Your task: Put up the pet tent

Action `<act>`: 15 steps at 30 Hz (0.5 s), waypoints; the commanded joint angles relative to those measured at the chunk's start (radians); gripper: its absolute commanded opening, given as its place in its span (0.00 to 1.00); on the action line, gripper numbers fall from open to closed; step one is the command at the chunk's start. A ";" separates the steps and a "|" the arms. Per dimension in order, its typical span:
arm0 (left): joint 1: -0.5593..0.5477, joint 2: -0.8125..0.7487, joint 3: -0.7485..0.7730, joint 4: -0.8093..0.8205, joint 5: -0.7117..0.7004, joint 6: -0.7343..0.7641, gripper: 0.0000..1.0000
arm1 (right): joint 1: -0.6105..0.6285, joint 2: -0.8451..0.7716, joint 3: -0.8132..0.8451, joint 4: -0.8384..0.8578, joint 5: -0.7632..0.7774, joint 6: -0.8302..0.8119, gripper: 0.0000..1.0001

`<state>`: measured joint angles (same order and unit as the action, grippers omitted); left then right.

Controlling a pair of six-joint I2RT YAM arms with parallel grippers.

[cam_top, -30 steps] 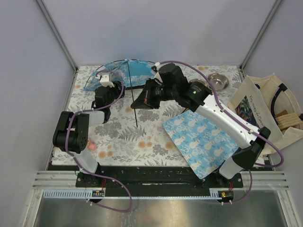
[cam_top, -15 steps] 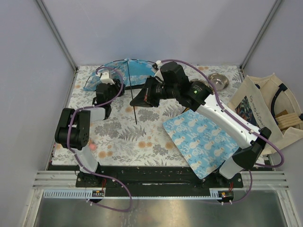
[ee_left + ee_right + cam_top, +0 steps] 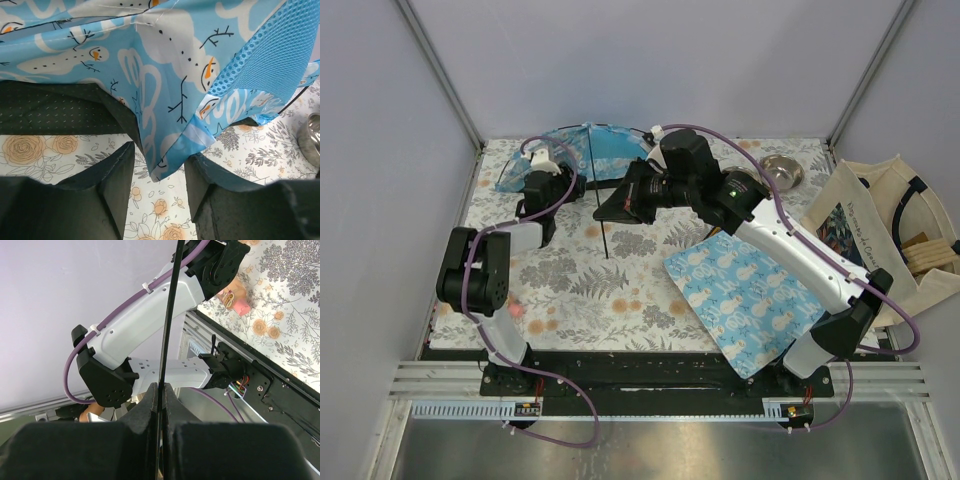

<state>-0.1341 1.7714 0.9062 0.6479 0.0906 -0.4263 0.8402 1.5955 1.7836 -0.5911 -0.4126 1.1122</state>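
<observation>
The pet tent [image 3: 582,148], a small light-blue fabric shelter with white snowman print, lies partly collapsed in the upper left-centre of the overhead view, on the floral-patterned table [image 3: 580,290]. One thin black flexible pole [image 3: 601,190] runs from the fabric down the frame toward the table centre.

The right tool [image 3: 604,212] is clenched on this pole; its wrist view shows the rod pinched between both fingers. The left tool [image 3: 563,183] sits at the lower left edge of the tent. In its wrist view the jaws stand apart, with a hemmed corner [image 3: 170,150] of printed fabric hanging between them, unclamped.

Handling notes (judgement):
- The fabric appears light, limp and probably slick. It offers no stiffness of its own; take hold at the folded hem, where the layers are thickest.
- The pole appears springy. Under bending it may flick sideways or slide through a pinch grip, so grasp it squarely.
- Avoid the blue mesh panel [image 3: 265,55]; it may snag.
- Do not confuse the tent with the flat square mat [image 3: 750,295] of matching print at lower right.
</observation>
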 commanded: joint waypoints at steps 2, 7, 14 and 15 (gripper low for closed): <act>0.004 0.028 0.060 0.030 0.005 -0.040 0.44 | -0.021 -0.037 0.003 0.091 0.014 -0.022 0.00; 0.004 0.051 0.072 0.029 0.001 -0.063 0.26 | -0.024 -0.039 -0.006 0.103 0.003 -0.011 0.00; 0.004 0.028 0.056 0.061 0.056 -0.043 0.00 | -0.029 -0.031 -0.029 0.131 0.000 -0.006 0.00; 0.004 0.020 0.056 0.056 0.081 -0.040 0.00 | -0.029 -0.031 -0.039 0.146 0.000 -0.009 0.00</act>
<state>-0.1345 1.8194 0.9409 0.6487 0.1047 -0.4797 0.8295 1.5948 1.7702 -0.5575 -0.4316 1.1297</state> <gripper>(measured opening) 0.020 0.029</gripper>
